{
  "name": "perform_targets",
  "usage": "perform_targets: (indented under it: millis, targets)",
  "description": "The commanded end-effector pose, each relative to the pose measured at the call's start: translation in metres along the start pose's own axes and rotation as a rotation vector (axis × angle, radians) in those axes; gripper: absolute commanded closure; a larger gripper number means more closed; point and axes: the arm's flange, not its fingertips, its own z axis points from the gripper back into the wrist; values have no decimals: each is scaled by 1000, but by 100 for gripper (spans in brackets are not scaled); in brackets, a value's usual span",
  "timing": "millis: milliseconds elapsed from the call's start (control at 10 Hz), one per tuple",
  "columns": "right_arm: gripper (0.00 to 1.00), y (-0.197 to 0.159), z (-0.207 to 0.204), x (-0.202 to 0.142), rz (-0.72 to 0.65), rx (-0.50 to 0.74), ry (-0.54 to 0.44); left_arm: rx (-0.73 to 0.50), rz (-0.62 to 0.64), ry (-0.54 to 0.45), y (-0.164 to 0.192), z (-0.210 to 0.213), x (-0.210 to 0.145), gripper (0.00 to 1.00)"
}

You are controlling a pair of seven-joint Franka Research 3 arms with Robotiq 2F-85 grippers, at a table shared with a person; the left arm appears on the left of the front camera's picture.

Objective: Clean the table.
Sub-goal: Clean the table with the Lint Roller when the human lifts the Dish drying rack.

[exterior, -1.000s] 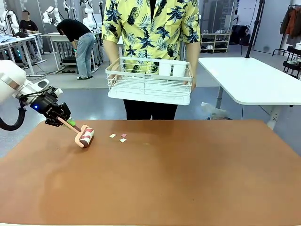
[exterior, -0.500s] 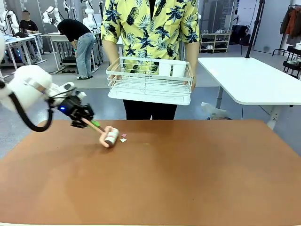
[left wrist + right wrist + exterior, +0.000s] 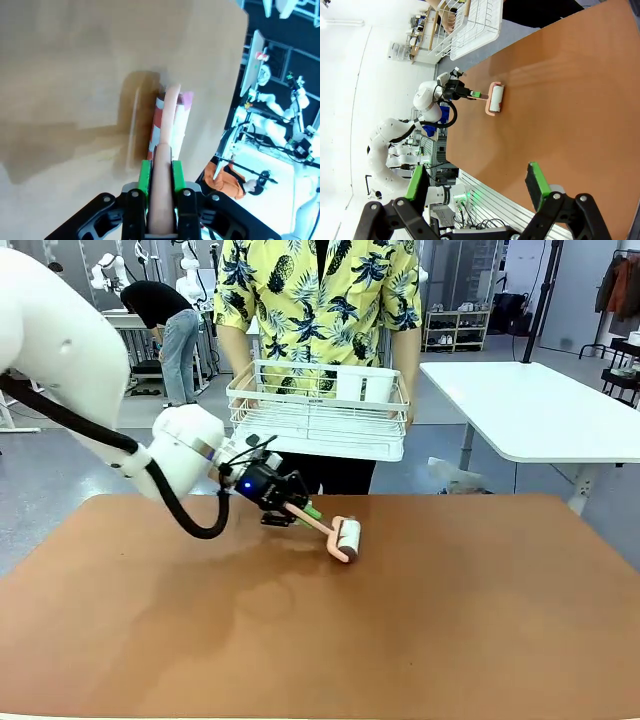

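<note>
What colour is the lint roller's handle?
Pale pink; the handle shows best in the left wrist view.

A grey floor (image 3: 60,475) runs back through a bright, evenly lit hall. At right stands a white table (image 3: 540,410) with rounded corners; behind it, a low shelf unit (image 3: 455,328) — small items on it — and hanging coats (image 3: 622,285).
</note>
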Motion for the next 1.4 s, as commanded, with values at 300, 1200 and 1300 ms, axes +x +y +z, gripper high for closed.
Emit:
perform_targets:
  millis: [300, 1200, 1300]
  targets:
    - [0, 2, 2, 1, 9, 17, -7, 77, 14, -113, 22, 18, 8, 79]
    - [0, 2, 2, 1, 9, 17, -7, 138, -153, -90, -89, 269, -74, 79]
    - [0, 2, 2, 1, 9, 17, -7, 218, -143, -114, -80, 305, -86, 79]
